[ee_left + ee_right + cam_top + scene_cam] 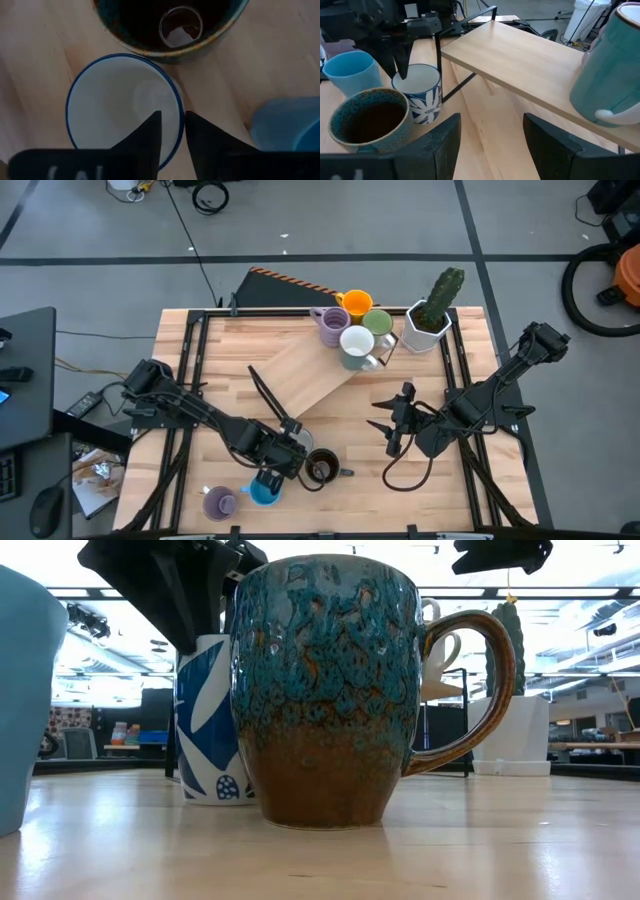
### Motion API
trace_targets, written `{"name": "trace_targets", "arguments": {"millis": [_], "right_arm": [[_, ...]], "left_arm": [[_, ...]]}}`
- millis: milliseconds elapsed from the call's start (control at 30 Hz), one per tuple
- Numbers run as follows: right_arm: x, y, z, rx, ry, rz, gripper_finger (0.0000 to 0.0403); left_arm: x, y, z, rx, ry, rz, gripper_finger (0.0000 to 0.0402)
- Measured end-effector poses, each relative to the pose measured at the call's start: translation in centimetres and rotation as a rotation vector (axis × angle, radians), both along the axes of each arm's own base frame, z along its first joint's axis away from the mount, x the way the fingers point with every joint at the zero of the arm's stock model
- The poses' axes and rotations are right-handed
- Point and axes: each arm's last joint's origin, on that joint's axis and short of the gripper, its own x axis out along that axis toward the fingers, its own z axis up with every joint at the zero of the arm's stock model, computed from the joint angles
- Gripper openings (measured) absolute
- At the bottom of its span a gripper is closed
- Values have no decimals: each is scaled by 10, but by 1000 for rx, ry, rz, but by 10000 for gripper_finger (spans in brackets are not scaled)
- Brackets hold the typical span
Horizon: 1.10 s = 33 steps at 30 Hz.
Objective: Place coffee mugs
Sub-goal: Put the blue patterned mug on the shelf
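Observation:
My left gripper [173, 125] stands over a white mug with a blue leaf pattern [422, 92], near the table's near edge. That mug stands on its base [210, 795]; in the high view the gripper [283, 462] hides part of it. Beside it stand a dark brown mug [320, 468], a light blue mug [264, 493] and a purple mug [220, 502]. A purple [332, 325], an orange [357, 303], a green [378, 322] and a teal mug [357, 345] stand on a raised wooden board [300, 370]. My right gripper [392, 425] hangs open right of the brown mug. My left gripper is closing on the patterned white mug at its blue-edged rim [179, 107], on the side toward the light blue mug. One finger [150, 135] is inside the mug and the other [205, 140] outside, pointing down from above. The mug stands upright on the table.
A white angular pot with a cactus [430, 320] stands at the far right, beside the board's mugs. The sloping board [530, 60] rests on thin black legs just beyond the near mugs. Bare tabletop [430, 500] lies at the near right.

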Motion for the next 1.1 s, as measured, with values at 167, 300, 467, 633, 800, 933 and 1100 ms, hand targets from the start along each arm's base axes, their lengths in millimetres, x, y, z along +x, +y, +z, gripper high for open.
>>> {"name": "trace_targets", "arguments": {"millis": [167, 300, 467, 633, 800, 933, 1100], "right_arm": [[0, 0, 0, -5, 2, 2, 219], [0, 0, 0, -5, 2, 3, 219], [0, 0, 0, -5, 2, 3, 219], [0, 0, 0, -5, 2, 3, 220], [0, 0, 0, -3, 3, 5, 220], [0, 0, 0, -3, 3, 5, 220], [0, 0, 0, -2, 1, 5, 220]], "left_arm": [[-2, -4, 0, -6, 7, -35, 55], [-2, -4, 0, -8, 9, -41, 34], [-2, -4, 0, -7, 14, -74, 17], [-2, -3, 2, -14, 11, -91, 14], [-5, 0, 10, -31, -6, -72, 13], [-5, 1, 12, -25, -23, -59, 12], [-4, 1, 13, -23, -41, -36, 12]]}}
